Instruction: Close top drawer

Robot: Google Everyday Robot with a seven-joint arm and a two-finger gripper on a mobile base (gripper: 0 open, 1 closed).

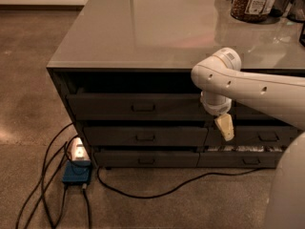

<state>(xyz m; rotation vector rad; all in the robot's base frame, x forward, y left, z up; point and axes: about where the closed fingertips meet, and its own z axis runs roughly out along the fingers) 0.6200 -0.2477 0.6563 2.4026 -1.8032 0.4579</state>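
Observation:
The top drawer [143, 107] is a wide dark grey drawer with a tall flat front and a small central bar pull, right under the grey countertop [143, 27]. It sits almost pushed in, with a dark gap above its front, and its inner floor is hidden. My gripper [225, 127] hangs from the white arm [248, 87] at the right end of the drawer front, against or just in front of the cabinet face.
Shorter dark grey drawers [145, 136] lie below and narrower ones [257, 137] to the right. A jar [252, 1] stands on the counter at the back right. On the floor at left are a blue box [76, 173], a lit device [78, 151] and black cables [157, 192].

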